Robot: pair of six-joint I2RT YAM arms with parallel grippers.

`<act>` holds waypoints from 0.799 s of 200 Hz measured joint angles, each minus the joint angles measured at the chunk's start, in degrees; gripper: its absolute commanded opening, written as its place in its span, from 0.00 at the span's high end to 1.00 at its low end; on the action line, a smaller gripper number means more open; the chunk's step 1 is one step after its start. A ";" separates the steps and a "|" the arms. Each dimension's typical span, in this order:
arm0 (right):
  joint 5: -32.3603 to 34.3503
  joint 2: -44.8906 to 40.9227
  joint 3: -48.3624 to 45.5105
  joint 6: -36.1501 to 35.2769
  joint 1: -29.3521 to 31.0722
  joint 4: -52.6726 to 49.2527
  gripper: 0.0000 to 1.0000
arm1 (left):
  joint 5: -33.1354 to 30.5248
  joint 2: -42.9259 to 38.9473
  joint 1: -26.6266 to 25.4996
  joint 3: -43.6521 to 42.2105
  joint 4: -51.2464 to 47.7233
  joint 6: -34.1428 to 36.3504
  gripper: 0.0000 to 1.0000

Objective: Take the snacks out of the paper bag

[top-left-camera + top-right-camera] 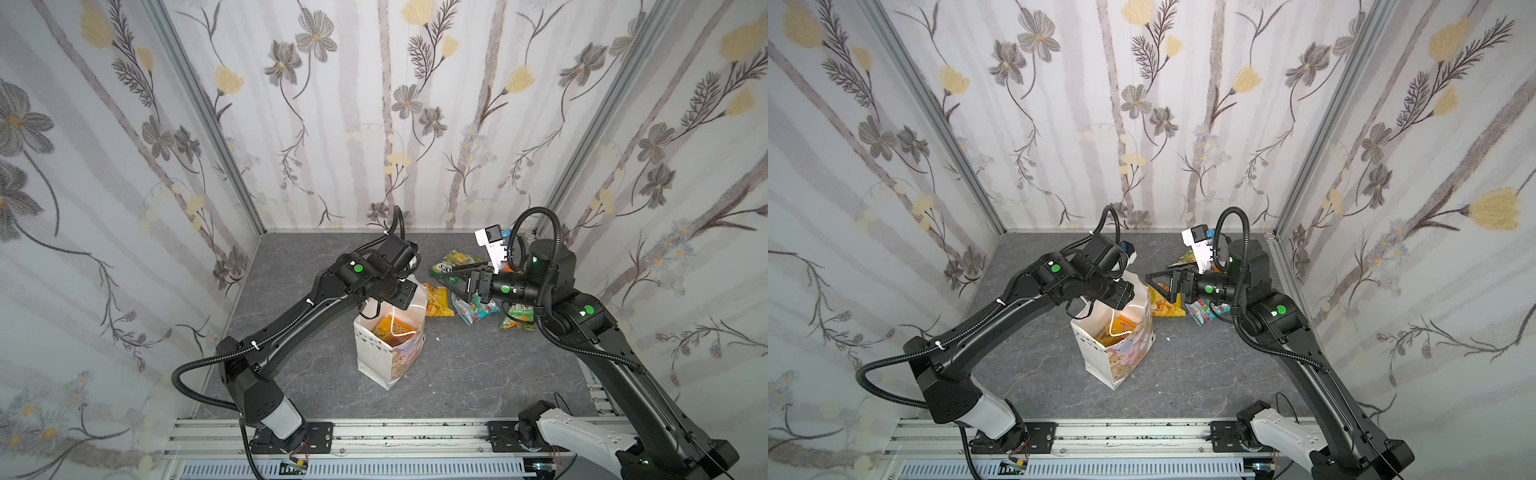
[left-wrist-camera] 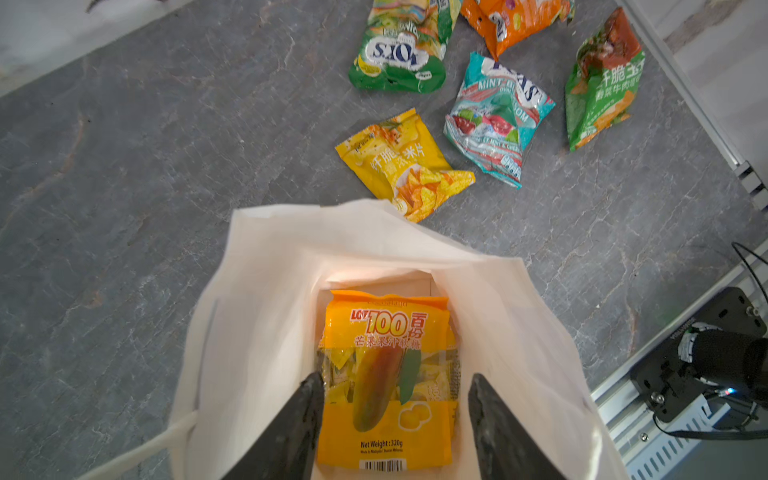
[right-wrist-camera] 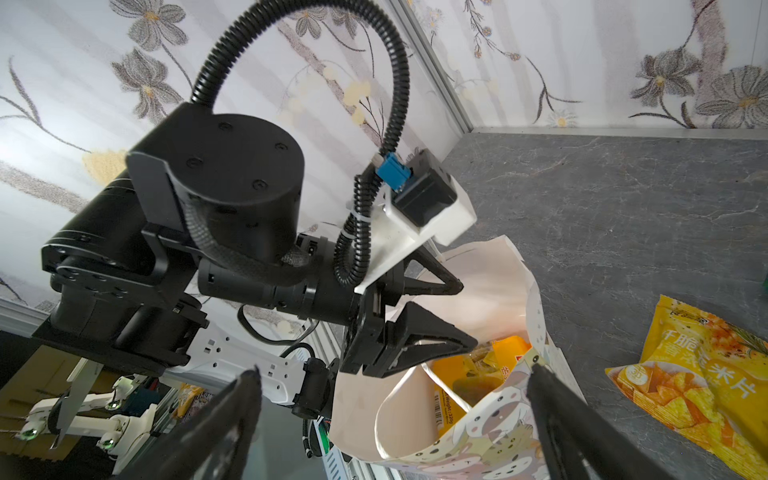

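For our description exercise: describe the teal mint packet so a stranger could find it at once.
Start at the white paper bag standing mid-table. To its right in both top views, the teal mint packet lies between a yellow packet and a green-orange packet. It alone is teal.

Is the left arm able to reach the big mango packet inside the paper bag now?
Probably yes. The left gripper hangs at the mouth of the open paper bag, jaws apart, and nothing covers the mango packet; only the bag walls stand close.
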 measured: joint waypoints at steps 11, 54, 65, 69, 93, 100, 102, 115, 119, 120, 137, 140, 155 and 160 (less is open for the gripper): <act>0.00 0.17 0.00 -0.07 0.00 -0.09 0.01 | 0.87 -0.09 -0.09 -1.62 -0.20 -0.26 0.43; 0.00 0.50 0.00 -0.46 0.11 -1.64 0.01 | 3.15 -1.11 -0.24 -6.05 -0.22 -1.51 0.43; 0.02 0.63 0.00 -0.46 0.11 -2.03 0.01 | 3.67 -1.16 -0.28 -6.82 -0.09 -1.57 0.43; 0.02 0.68 0.00 -0.46 0.11 -2.12 0.01 | 3.65 -1.18 -0.33 -7.04 -0.02 -1.57 0.43; 0.02 0.68 0.00 -0.46 0.15 -2.23 0.01 | 4.26 -1.20 -0.42 -8.37 0.15 -1.57 0.43; 0.02 0.68 0.00 -0.46 0.15 -2.34 0.01 | 4.44 -1.20 -0.42 -8.70 0.15 -1.57 0.43; 0.02 0.68 0.00 -0.46 0.15 -2.36 0.01 | 4.48 -1.20 -0.42 -8.79 0.15 -1.57 0.43; 0.02 0.68 0.00 -0.46 0.15 -2.36 0.01 | 4.74 -1.20 -0.44 -9.29 0.15 -1.55 0.42; 0.02 0.68 0.00 -0.46 0.15 -2.38 0.01 | 4.87 -1.20 -0.44 -9.40 0.13 -1.53 0.42; 0.02 0.68 0.00 -0.46 0.15 -2.38 0.01 | 4.87 -1.20 -0.44 -9.42 0.13 -1.53 0.42; 0.04 0.68 0.00 -0.50 0.22 -2.40 0.01 | 4.87 -1.14 -0.44 -9.60 0.11 -1.51 0.42; 0.04 0.68 0.00 -0.57 0.28 -2.40 0.00 | 4.87 -1.11 -0.44 -9.64 0.13 -1.49 0.42; 0.02 0.68 0.00 -0.85 0.44 -2.54 0.01 | 4.87 -0.94 -0.44 -9.86 0.09 -1.44 0.42; 0.02 0.68 0.00 -0.87 0.48 -2.62 0.01 | 4.87 -0.81 -0.44 -9.92 0.07 -1.44 0.42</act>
